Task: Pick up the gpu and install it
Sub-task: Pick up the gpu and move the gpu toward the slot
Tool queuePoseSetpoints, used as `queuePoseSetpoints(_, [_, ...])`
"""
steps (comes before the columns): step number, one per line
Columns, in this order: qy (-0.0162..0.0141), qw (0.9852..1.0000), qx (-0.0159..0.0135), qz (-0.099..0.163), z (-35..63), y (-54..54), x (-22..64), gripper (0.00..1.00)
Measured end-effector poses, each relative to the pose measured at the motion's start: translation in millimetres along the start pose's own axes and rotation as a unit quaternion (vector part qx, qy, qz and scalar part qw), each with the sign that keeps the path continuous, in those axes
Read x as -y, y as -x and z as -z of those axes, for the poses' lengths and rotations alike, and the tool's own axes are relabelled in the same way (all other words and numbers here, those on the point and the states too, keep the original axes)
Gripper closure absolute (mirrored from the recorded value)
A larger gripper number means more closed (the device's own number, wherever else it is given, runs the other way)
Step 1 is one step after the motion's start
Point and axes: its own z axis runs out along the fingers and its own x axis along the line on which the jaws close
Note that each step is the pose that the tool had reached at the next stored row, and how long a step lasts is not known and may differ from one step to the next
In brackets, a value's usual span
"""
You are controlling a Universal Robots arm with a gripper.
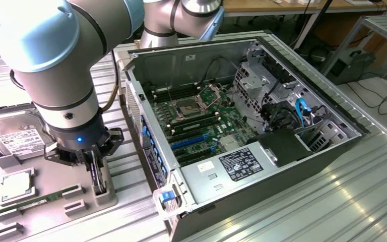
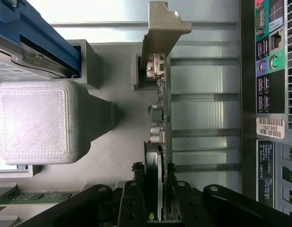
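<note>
The gpu point(image 1: 97, 177) stands on edge in a grey holder point(image 1: 103, 195) on the parts tray, at the exterior view's left of the open computer case. In the wrist view the gpu point(image 2: 161, 101) shows edge-on as a thin green board with small chips and a silver end bracket point(image 2: 161, 28). My gripper point(image 1: 94, 164) hangs straight down over it. The gripper point(image 2: 159, 194) has one dark finger pressed against each face of the card's near end, so it is shut on the gpu. The card still sits in its holder.
A hard drive point(image 1: 15, 135), a CPU point(image 1: 15, 186) and a memory stick point(image 1: 42, 199) lie on the same tray. The open case point(image 1: 344, 126) shows its motherboard point(image 1: 200, 126), with blue slots point(image 1: 190, 142). The case's rear ports point(image 2: 271, 71) sit close beside the gpu; a grey block point(image 2: 37, 120) stands opposite.
</note>
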Motion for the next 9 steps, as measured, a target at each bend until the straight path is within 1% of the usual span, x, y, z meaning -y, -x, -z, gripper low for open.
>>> queuePoseSetpoints(6, [0.0000,1.0000,0.0000,0.000,0.5,0.1,-0.1,0.73])
queuePoseSetpoints(9, [0.0000,1.0000,0.0000,0.000,4.4,0.1,-0.2,0.73])
